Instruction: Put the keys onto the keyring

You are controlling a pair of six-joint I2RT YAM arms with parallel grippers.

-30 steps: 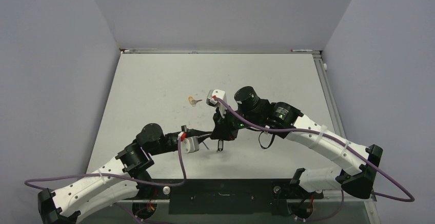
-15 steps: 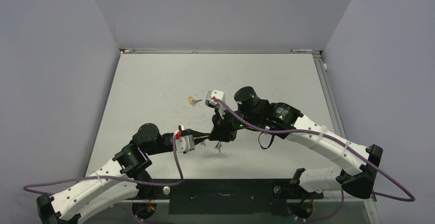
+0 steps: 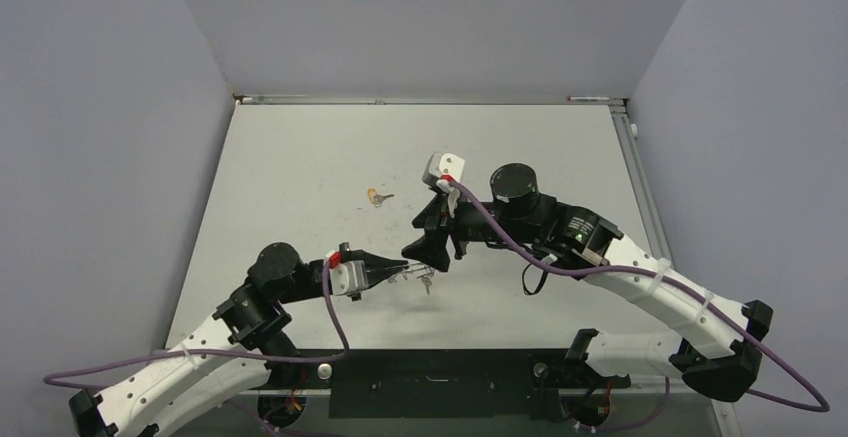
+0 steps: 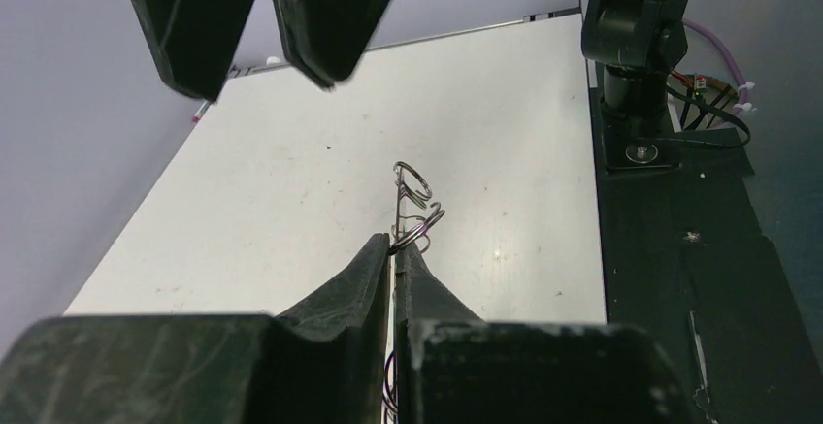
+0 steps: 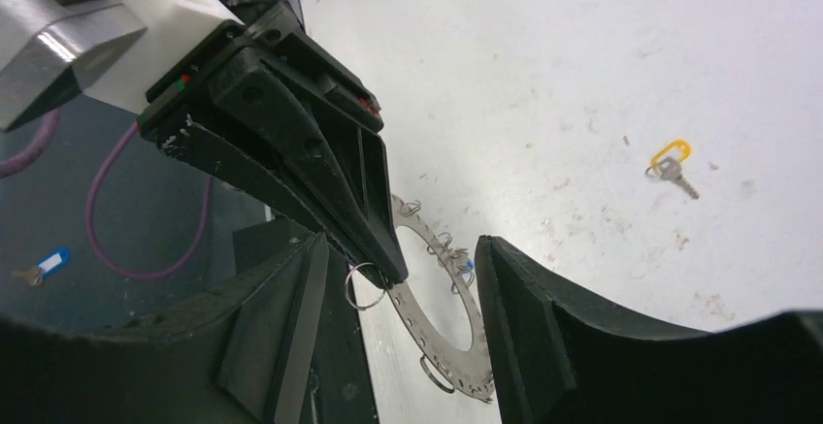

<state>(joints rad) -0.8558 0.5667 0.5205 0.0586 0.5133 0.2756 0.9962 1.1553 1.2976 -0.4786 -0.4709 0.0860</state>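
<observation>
**While the keyring is clamped, the next key waits on the table**

Since the left gripper (image 4: 395,244) has its jaws closed flat on the keyring (image 4: 414,220), we judge the step in hand to be the pause between keys: the ring is presented and the other arm is free to fetch.

**Tool state**
- We see the left gripper pinching the ring's flat metal band at the fingertips. The ring juts forward over the table (image 3: 300,157), close to its near edge and about midway along it.
- We see the right gripper (image 5: 400,249) with its jaws well apart and nothing between the pads. It hangs just above and beyond the ring, not touching it.
- Small wire loops and a bluish piece hang from the ring. At least one small silver key hangs there too.

**Task items**
- The yellow-headed key (image 5: 670,160) lies flat on the table, farther from the near edge than both grippers and well apart from the ring.

**Next move**
We expect the right arm to travel to that key and pinch its head, leaving the hole clear. The key lies flat and thin, so the fingertips must come down squarely or they will skid off.
</observation>
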